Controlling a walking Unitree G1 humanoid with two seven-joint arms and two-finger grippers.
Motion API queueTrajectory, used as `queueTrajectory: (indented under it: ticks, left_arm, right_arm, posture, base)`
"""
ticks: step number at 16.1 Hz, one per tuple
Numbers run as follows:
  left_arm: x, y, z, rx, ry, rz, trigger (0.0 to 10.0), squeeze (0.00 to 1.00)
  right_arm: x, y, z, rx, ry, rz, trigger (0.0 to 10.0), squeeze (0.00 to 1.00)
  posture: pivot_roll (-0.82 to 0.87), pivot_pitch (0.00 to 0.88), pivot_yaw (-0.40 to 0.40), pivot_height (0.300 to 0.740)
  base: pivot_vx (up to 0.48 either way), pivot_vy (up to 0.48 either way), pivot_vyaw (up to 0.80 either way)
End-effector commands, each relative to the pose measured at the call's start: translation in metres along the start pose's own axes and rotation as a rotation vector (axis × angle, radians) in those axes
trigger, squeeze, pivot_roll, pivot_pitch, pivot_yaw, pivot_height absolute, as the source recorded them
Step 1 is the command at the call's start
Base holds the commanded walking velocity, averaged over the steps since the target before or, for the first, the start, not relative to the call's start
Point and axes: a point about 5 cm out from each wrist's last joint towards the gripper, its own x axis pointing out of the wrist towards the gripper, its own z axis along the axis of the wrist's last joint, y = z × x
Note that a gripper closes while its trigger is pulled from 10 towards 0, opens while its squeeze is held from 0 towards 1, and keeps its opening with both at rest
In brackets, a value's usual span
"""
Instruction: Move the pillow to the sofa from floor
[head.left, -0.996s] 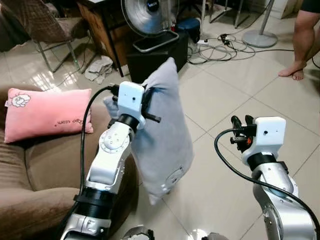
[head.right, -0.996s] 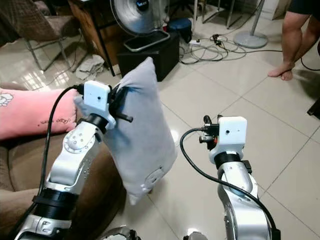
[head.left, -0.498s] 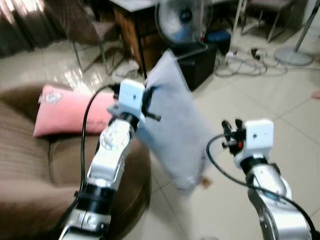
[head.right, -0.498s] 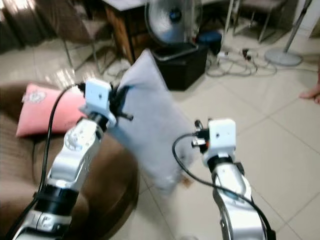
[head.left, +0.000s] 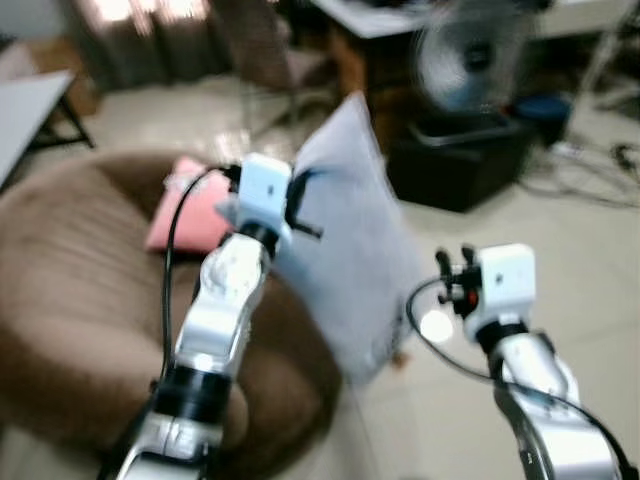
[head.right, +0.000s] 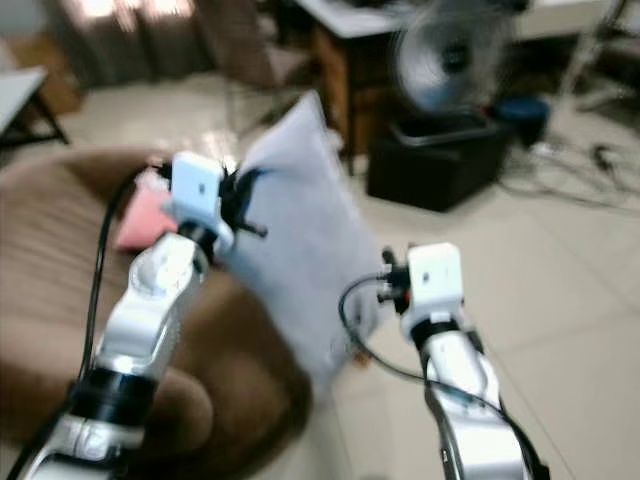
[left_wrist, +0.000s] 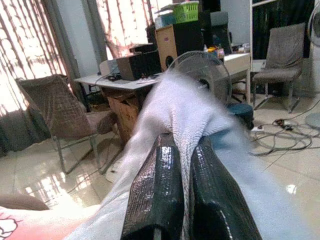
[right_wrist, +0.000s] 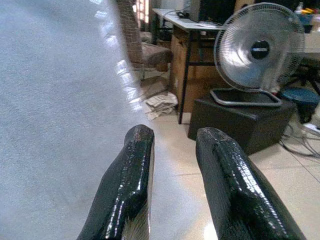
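A grey pillow (head.left: 355, 235) hangs in the air in front of me, held by its upper edge. My left gripper (head.left: 300, 195) is shut on that edge; in the left wrist view the grey fabric (left_wrist: 182, 112) is pinched between the two black fingers (left_wrist: 155, 195). The pillow's lower part dangles beside the rim of the brown sofa (head.left: 70, 300) on my left. My right gripper (head.left: 453, 270) is raised to the right of the pillow, open, with nothing between its fingers (right_wrist: 130, 185); the pillow's grey side (right_wrist: 55, 100) is next to it.
A pink pillow (head.left: 190, 205) lies on the sofa's far side. Behind stand a fan (head.left: 465, 60) on a black box (head.left: 460, 165), a desk and a chair (left_wrist: 55, 115). Tiled floor (head.left: 590, 260) stretches to the right, with cables at its far edge.
The whole view has swung left, so the sofa now fills the left side and the fan has shifted right. The pillow stays pinched in my left gripper; the right gripper keeps its raised pose.
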Motion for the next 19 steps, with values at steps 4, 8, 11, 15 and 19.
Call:
queueTrajectory:
  ticks: [4,8,11,15,19]
  left_arm:
    - [0.002,-0.004,0.009,0.022,-0.034,-0.022,10.0,0.0]
    - [0.004,-0.008,0.006,0.025,-0.007,-0.06,10.0,0.0]
    - [0.017,-0.033,-0.004,0.009,0.048,-0.194,10.0,0.0]
    - [0.045,-0.049,-0.006,-0.008,0.103,-0.208,10.0,0.0]
    - [0.072,-0.054,-0.028,-0.049,0.326,-0.029,10.0,0.0]
  right_arm:
    - [-0.003,-0.005,-0.004,-0.009,0.012,-0.011,10.0,0.0]
    - [-0.008,-0.007,-0.008,0.006,0.023,-0.048,10.0,0.0]
    - [-0.012,-0.012,-0.016,0.028,0.064,-0.087,10.0,0.0]
    - [-0.021,-0.012,-0.016,0.022,0.067,-0.055,10.0,0.0]
    - [-0.04,-0.002,-0.023,0.006,0.121,0.11,10.0,0.0]
  posture:
    - [-0.13,0.0,0.113,0.74]
    - [-0.13,0.0,0.127,0.74]
    - [-0.13,0.018,0.127,0.74]
    - [-0.13,0.051,0.14,0.74]
    - [-0.17,0.106,0.167,0.74]
  base:
    - [0.304,0.0,0.8]
    - [0.305,0.0,0.8]
    - [0.0,0.0,0.0]
    - [0.0,0.0,0.0]
    - [0.0,0.0,0.0]
